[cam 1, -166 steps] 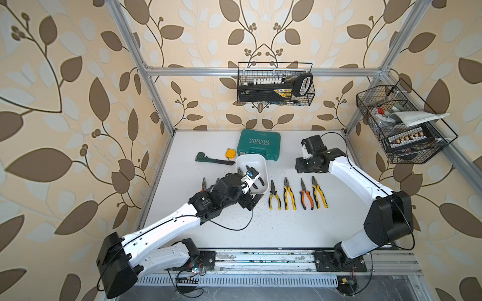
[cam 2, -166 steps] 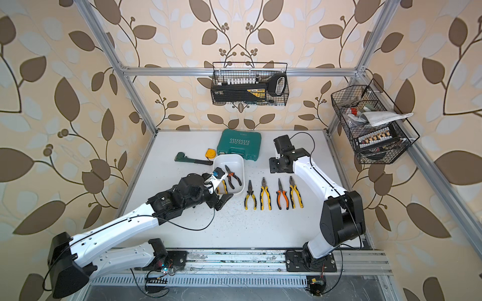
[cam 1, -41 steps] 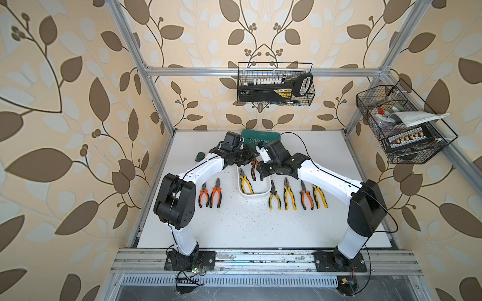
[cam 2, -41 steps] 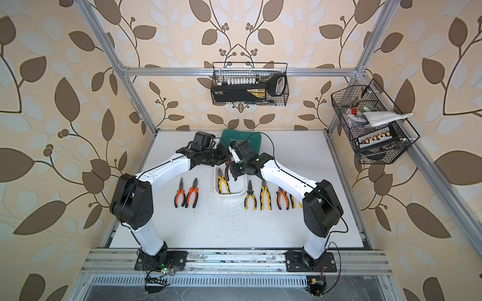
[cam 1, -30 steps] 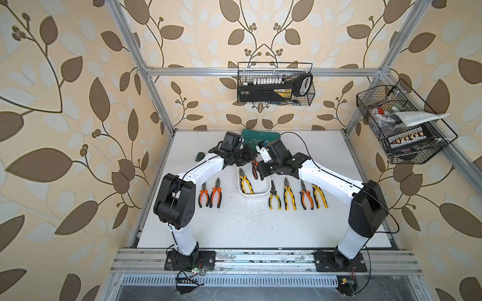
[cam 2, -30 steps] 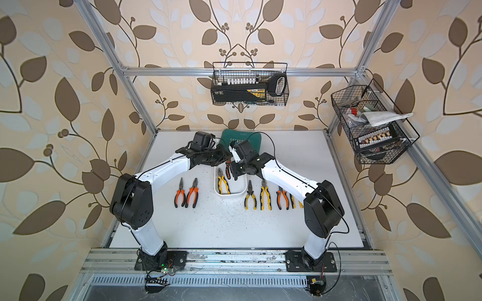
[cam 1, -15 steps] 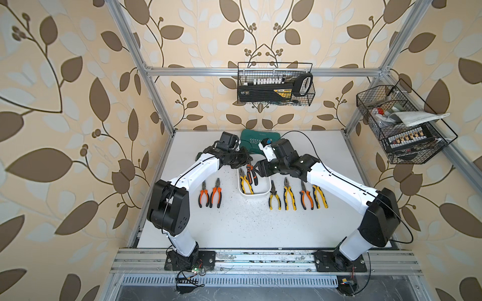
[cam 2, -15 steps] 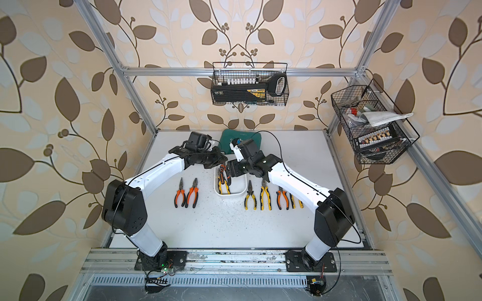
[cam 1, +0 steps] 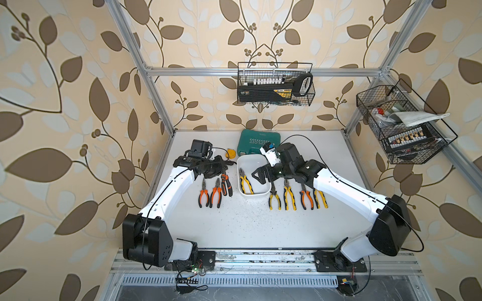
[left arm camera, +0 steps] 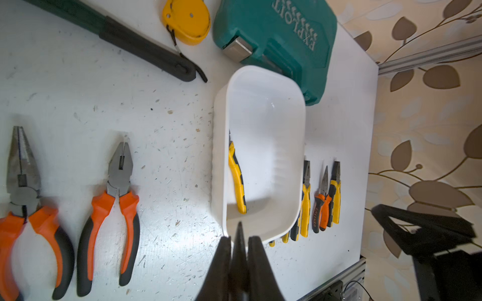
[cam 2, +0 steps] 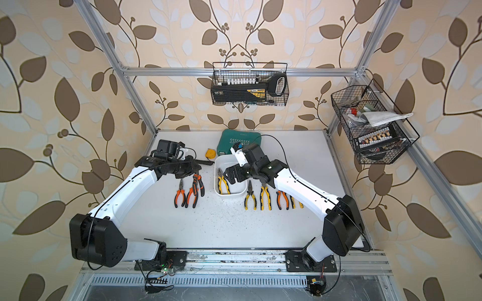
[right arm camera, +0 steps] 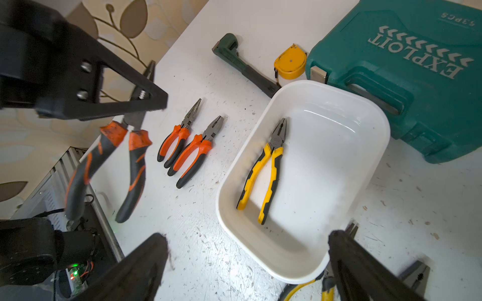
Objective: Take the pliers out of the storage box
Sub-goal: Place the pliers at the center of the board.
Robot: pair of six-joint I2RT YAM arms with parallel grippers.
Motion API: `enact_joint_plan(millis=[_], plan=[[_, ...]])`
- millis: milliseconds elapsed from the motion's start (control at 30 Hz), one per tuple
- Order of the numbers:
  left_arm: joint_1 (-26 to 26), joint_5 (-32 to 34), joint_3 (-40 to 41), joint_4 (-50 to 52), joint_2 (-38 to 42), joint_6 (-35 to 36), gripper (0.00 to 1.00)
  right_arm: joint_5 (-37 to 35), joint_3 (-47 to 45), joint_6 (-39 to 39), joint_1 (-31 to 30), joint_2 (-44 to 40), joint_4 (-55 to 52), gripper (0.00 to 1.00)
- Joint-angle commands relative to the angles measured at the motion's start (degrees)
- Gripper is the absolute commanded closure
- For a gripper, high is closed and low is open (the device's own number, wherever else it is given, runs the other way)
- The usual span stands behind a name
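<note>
Your left gripper (left arm camera: 240,260) is clamped on the metal nose of orange-handled pliers (right arm camera: 135,161), so their handles hang free above the table (right arm camera: 208,247). Your right gripper (right arm camera: 247,238) stands wide apart, empty, over the storage box (right arm camera: 375,135), where 1 yellow pair (right arm camera: 277,138) lies, probably ready to take it.

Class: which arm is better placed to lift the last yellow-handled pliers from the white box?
Probably the right: the right gripper hangs open above the storage box and its yellow pliers, while the left gripper is shut on orange-handled pliers.
</note>
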State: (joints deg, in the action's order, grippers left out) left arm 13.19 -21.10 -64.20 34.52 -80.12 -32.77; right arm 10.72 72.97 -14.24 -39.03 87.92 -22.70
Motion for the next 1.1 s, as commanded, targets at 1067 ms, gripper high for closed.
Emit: enact_joint_plan(millis=[1067], plan=[[3.3,-0.6,0.0,-17.0,-25.9,5.3,0.89,6.2,-11.0,14.9,-2.6,-8.8,3.7,0.0]])
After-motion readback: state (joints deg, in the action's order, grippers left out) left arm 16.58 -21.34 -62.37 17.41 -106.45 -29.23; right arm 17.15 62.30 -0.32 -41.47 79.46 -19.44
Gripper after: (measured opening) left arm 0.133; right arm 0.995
